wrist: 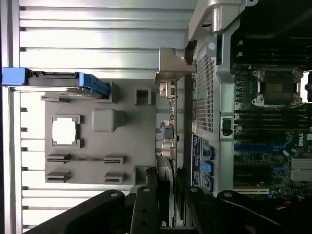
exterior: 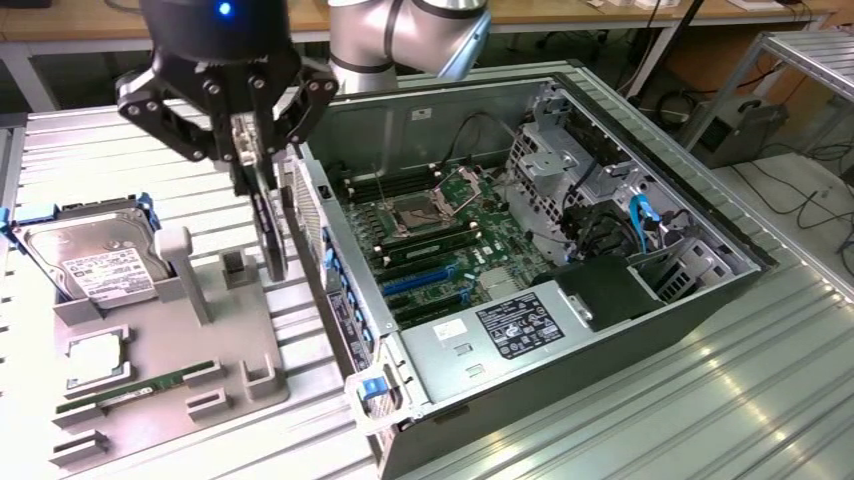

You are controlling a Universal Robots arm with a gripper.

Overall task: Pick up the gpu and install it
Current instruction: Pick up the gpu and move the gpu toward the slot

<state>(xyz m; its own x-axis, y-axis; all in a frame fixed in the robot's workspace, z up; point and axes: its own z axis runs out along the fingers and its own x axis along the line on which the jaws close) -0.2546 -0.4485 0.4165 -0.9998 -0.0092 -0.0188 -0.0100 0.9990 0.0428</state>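
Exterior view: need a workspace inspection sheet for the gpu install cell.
Surface: ribbed metal table, grey parts tray on it.
Job's things: gpu held upright, edge-on, between the tray and the open computer case.
Clutter: hard drive, chip, green memory stick, all in the tray.
Grippers: gripper shut on the gpu.
Cables: blue cable inside the case; loose cables on the floor, exterior view's right.
Surroundings: wooden bench behind.

The arm [exterior: 400,35] consists of silver-grey cylindrical segments. The gripper [exterior: 248,160] is black, with jointed linkage fingers [wrist: 145,209], silver pivot pins [wrist: 113,194] and a blue indicator light [exterior: 224,9] on its housing.
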